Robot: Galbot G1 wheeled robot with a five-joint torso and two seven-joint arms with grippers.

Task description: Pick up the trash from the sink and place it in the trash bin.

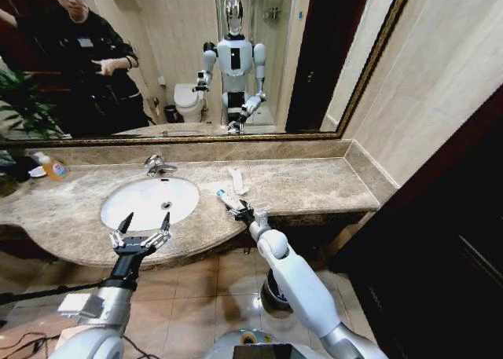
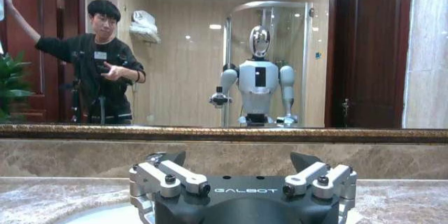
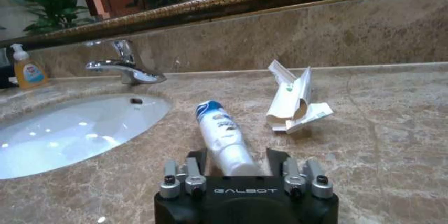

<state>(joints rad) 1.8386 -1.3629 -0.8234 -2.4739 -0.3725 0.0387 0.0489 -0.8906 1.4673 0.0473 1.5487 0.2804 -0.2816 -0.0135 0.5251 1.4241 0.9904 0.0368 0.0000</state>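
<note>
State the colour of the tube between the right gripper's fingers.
White tube with blue print near its far end, clearest in the right wrist view.

High head view; low counter-level wrist views.

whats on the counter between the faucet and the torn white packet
In the right wrist view, a white tube with blue print lies between the faucet and the torn white packet, its near end between the right gripper fingers.
</note>
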